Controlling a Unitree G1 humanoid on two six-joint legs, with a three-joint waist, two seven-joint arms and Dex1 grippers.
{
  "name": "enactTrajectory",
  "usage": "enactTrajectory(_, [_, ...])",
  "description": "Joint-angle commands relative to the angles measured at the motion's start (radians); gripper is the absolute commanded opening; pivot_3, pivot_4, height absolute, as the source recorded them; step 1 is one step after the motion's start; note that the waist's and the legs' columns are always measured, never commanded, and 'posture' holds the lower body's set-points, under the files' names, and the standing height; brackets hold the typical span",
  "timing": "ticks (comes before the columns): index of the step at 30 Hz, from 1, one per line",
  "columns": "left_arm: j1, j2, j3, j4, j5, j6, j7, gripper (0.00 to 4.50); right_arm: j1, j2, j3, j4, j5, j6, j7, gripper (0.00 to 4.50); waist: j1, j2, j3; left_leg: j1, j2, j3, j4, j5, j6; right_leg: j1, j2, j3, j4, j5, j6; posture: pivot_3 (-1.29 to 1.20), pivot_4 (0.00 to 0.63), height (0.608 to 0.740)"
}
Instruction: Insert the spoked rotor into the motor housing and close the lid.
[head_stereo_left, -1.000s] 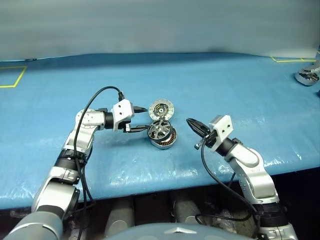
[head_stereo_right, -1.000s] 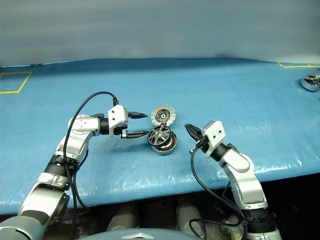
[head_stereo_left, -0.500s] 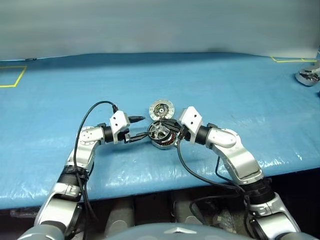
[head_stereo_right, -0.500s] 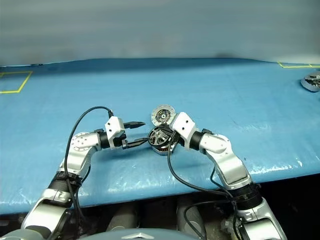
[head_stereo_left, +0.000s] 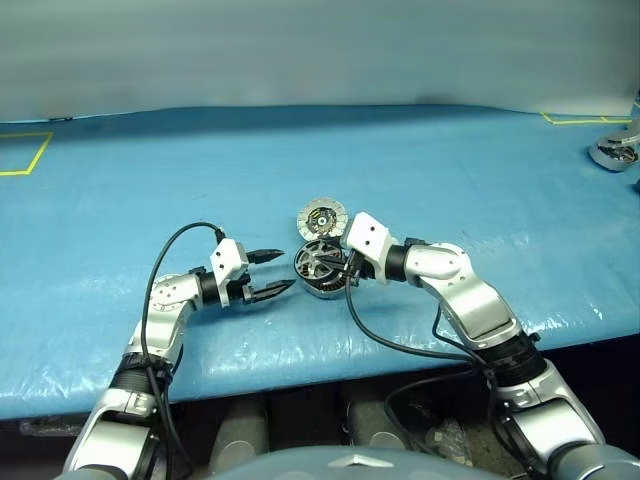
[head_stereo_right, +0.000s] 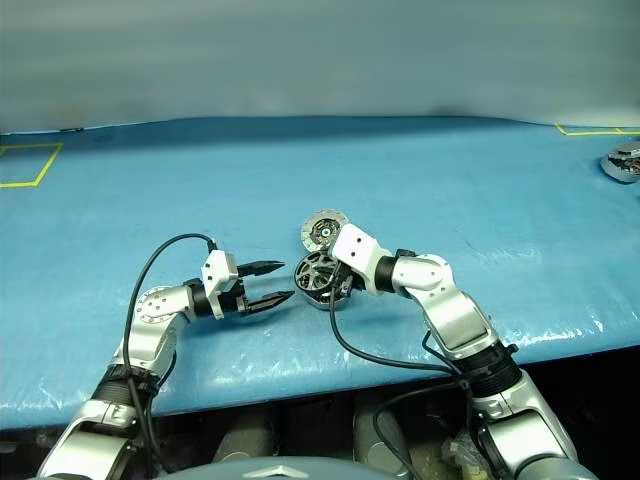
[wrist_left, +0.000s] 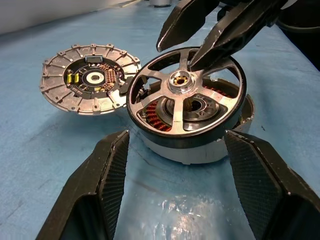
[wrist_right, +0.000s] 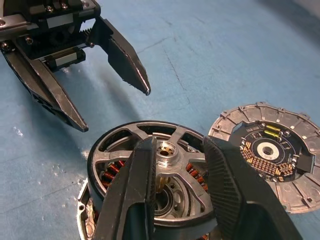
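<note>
The spoked rotor (wrist_left: 180, 80), black-rimmed with silver spokes, rests slightly askew on top of the motor housing (wrist_left: 200, 150), whose copper windings show between the spokes. The lid (wrist_left: 90, 80) lies flat on the blue table just behind them. My right gripper (head_stereo_left: 343, 266) reaches in from the right and hangs over the rotor. Its fingers (wrist_right: 225, 185) are open and straddle the central hub, with a gap on one side. My left gripper (head_stereo_left: 270, 272) is open a short way left of the rotor, pointing at it with nothing between its fingers (wrist_left: 110, 170).
The blue sheet covers the table (head_stereo_left: 420, 170), and its front edge runs close below the arms. A silver part (head_stereo_left: 612, 152) sits at the far right edge. Yellow tape marks lie at the far left (head_stereo_left: 25, 155) and back right.
My right gripper swung in from the right to above the rotor, and its shut fingers parted around the hub. My left gripper drew back from the rotor, lower and nearer the table's front edge.
</note>
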Motion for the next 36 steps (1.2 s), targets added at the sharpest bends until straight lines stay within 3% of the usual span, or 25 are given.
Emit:
enactTrajectory(1, [0.004, -0.008, 0.007, -0.04, -0.011, -0.029, 0.008, 3.21, -0.029, 0.011, 0.0, 0.011, -0.015, -0.01, -0.003, 1.58, 0.0, 0.0, 0.0, 0.0, 0.0, 0.0, 0.0, 0.0, 0.0, 0.0, 0.0, 0.0, 0.0, 0.0, 0.0, 0.0, 0.15, 0.74])
enactTrajectory(13, [0.016, -0.011, 0.006, -0.053, -0.009, -0.03, 0.024, 3.21, -0.033, 0.042, 0.002, 0.034, -0.004, 0.034, 0.018, 1.58, 0.0, 0.0, 0.0, 0.0, 0.0, 0.0, -0.001, 0.0, 0.0, 0.0, 0.0, 0.0, 0.0, 0.0, 0.0, 0.0, 0.15, 0.74])
enactTrajectory(22, [0.023, -0.01, -0.001, -0.052, -0.004, -0.032, 0.031, 3.21, 0.006, 0.078, -0.092, -0.007, 0.085, 0.069, -0.01, 1.58, 0.0, 0.0, 0.0, 0.0, 0.0, 0.0, -0.002, 0.0, 0.0, -0.001, 0.0, 0.0, -0.001, 0.0, 0.0, 0.0, 0.15, 0.74])
enactTrajectory(36, [0.019, -0.033, -0.007, -0.047, -0.001, -0.052, 0.045, 3.21, 0.137, 0.077, -0.126, -0.057, 0.116, 0.074, -0.062, 1.58, -0.003, 0.0, 0.0, 0.0, 0.0, 0.0, -0.003, 0.0, 0.0, -0.002, 0.0, 0.0, -0.001, -0.001, -0.001, 0.0, 0.15, 0.74])
